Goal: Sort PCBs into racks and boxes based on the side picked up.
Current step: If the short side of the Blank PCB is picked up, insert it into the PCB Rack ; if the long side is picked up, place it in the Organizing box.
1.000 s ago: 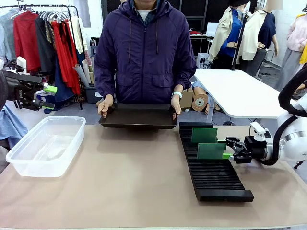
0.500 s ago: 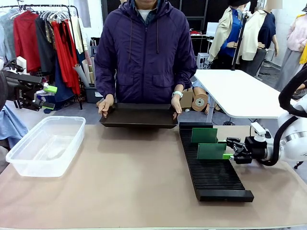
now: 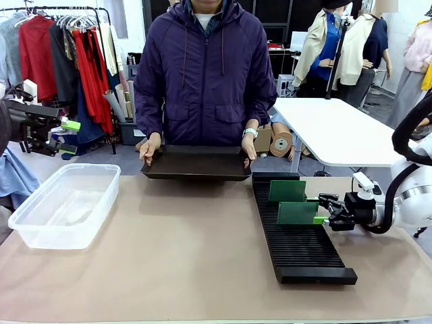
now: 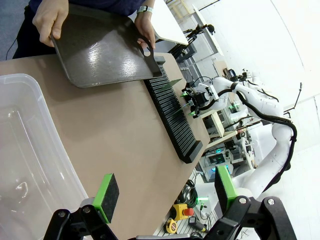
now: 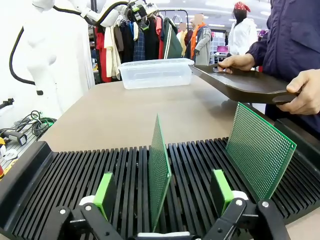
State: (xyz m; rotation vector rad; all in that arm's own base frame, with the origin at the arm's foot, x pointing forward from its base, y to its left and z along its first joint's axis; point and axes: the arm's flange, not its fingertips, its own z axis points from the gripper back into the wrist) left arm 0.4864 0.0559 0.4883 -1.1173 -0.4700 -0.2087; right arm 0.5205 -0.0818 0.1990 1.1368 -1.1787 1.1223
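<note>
No readable text, labels, brands, numbers or signs in any view.
</note>
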